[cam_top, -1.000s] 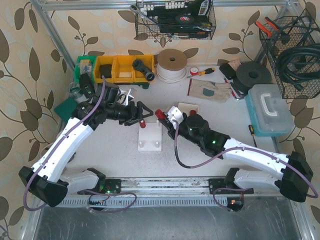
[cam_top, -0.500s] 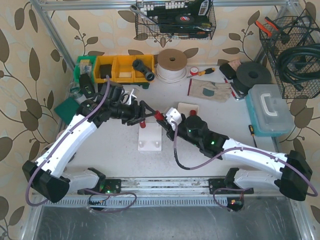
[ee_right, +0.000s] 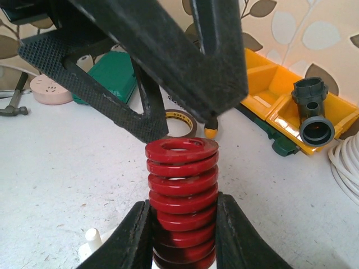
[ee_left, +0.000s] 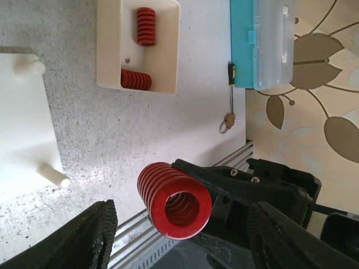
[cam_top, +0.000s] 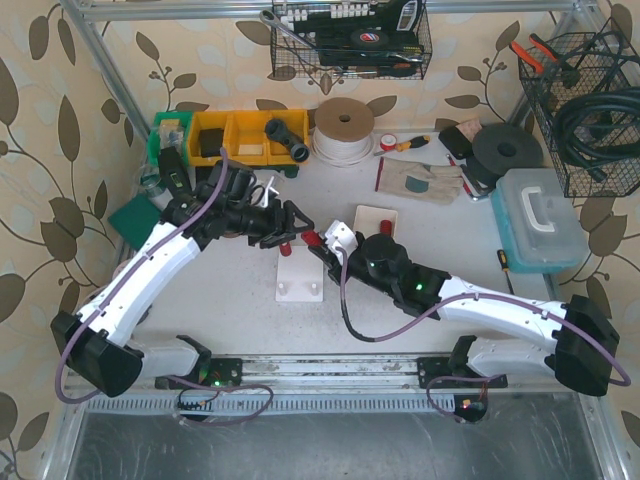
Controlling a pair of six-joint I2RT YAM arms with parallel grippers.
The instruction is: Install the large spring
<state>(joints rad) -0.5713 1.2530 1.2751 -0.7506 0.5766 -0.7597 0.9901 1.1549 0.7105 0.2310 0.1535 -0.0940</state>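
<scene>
My right gripper (cam_top: pixel 318 243) is shut on the large red spring (cam_top: pixel 310 238) and holds it above the far end of the white peg plate (cam_top: pixel 300 280). In the right wrist view the spring (ee_right: pixel 182 185) stands up between my fingers (ee_right: pixel 133 238), gripped at its lower coils. My left gripper (cam_top: pixel 288 226) is open and faces the spring's free end. In the left wrist view the spring (ee_left: pixel 174 199) sits between the wide-apart fingers (ee_left: pixel 90 235) without touching them. The plate (ee_left: pixel 22 123) carries small white pegs (ee_left: pixel 55 176).
A white tray (ee_left: pixel 109 45) holds two more red springs (ee_left: pixel 146 25). A blue-lidded box (cam_top: pixel 538 220) and a screwdriver (ee_left: pixel 231 84) lie to the right. Yellow bins (ee_right: pixel 280 95), a black pipe fitting (ee_right: pixel 311 115) and a tape roll (ee_right: pixel 180 119) lie behind.
My right gripper has carried the spring leftward toward the left gripper. The left gripper has closed in, and its open fingers now stand either side of the spring's end.
</scene>
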